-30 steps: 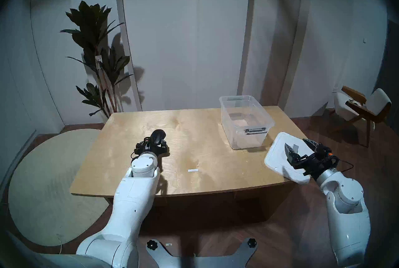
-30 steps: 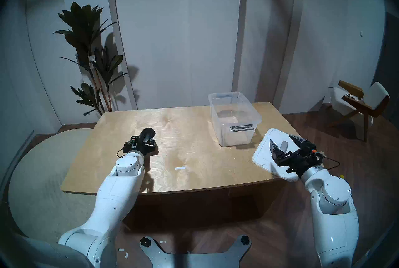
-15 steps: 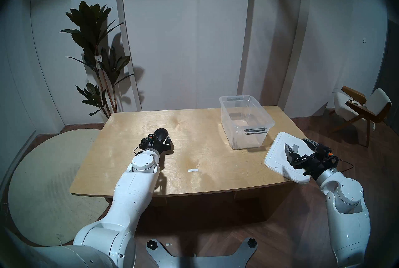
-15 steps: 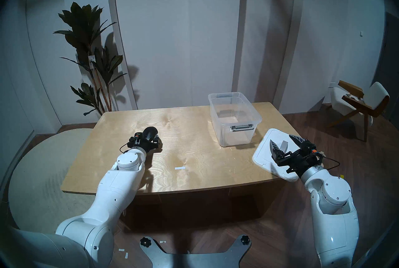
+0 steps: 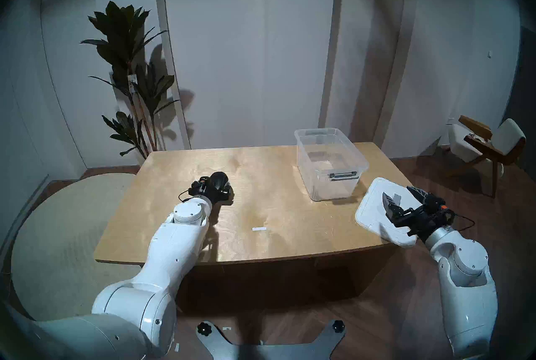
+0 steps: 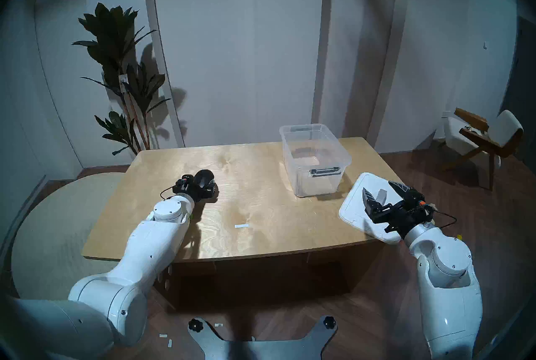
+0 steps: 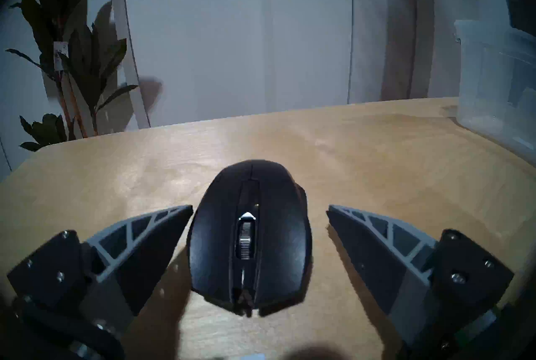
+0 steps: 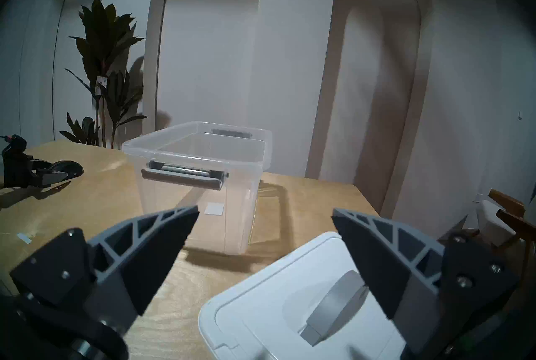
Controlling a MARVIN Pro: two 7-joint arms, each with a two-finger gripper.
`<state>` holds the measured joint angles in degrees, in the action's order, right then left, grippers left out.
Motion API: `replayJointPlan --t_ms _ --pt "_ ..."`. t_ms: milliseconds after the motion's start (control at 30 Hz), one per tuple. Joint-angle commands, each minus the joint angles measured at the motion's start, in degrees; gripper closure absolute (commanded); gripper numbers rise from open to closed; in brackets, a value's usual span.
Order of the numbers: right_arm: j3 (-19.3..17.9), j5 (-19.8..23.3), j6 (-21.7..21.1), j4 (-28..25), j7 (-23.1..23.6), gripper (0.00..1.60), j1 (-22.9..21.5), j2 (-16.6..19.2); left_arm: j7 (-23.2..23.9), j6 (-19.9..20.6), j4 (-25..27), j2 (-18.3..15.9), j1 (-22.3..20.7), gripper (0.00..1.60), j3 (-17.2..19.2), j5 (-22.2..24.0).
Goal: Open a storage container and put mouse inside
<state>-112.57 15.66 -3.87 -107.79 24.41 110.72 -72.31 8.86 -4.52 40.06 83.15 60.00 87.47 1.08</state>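
Glossy black oval mouse (image 7: pixel 251 237) on grained wooden table (image 7: pixel 377 162), clear container (image 5: pixel 330 165) apart

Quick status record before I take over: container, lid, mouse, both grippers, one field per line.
container: clear storage container open on the table's far right, nothing visible inside
lid: white lid off, lying at the table's right edge
mouse: black mouse flat on the table, not lifted
left gripper: left gripper open, fingers either side of the mouse, gaps both sides
right gripper: right gripper open above the lid, holding nothing
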Motion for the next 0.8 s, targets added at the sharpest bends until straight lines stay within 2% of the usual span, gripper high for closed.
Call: replayJointPlan --t_ms 0,100,133,167,200,233,367,433,500,567,767 --pt "0.01 0.05 0.45 -0.98 0.08 0.00 -0.32 0.06 0.13 1.25 -6.53 -2.45 -0.77 0.00 0.72 -0.26" --pt "0.01 0.05 0.46 -0.99 0.08 0.00 -0.32 0.06 0.27 0.95 -8.98 -2.08 -2.39 0.00 1.54 0.37" --pt "0.01 0.05 0.46 -1.00 0.08 0.00 -0.32 0.06 0.21 0.75 -9.27 -1.99 -2.56 0.17 1.77 0.47" --pt "0.01 0.05 0.47 -1.00 0.08 0.00 -0.32 0.06 0.01 0.56 -10.03 -1.86 -3.00 0.66 2.02 0.54" --pt "0.01 0.05 0.47 -1.00 0.08 0.00 -0.32 0.06 -0.06 0.63 -10.04 -1.79 -3.02 0.94 2.34 0.78" --pt "0.01 0.05 0.47 -1.00 0.08 0.00 -0.32 0.06 0.22 0.31 -10.99 -1.75 -3.52 1.60 2.60 0.99" --pt "0.01 0.05 0.49 -1.02 0.08 0.00 -0.30 0.06 1.10 -1.33 -13.05 -2.26 -4.65 1.60 2.22 0.38" --pt "0.00 0.04 0.54 -1.06 0.07 0.00 -0.27 0.04 3.23 -4.85 -13.70 -2.73 -5.21 1.60 2.03 0.61" --pt "-0.01 0.03 0.59 -1.10 0.05 0.00 -0.24 0.02 4.28 -6.63 -11.20 -2.86 -4.34 1.60 1.62 0.36" --pt "-0.01 0.03 0.59 -1.10 0.05 0.00 -0.24 0.02 6.96 -7.90 -3.57 -2.83 -1.44 1.60 1.31 0.59" --pt "0.02 0.06 0.43 -0.94 0.07 0.00 -0.34 0.09 9.35 -12.60 -0.46 -1.95 -4.30 1.60 1.01 0.81"
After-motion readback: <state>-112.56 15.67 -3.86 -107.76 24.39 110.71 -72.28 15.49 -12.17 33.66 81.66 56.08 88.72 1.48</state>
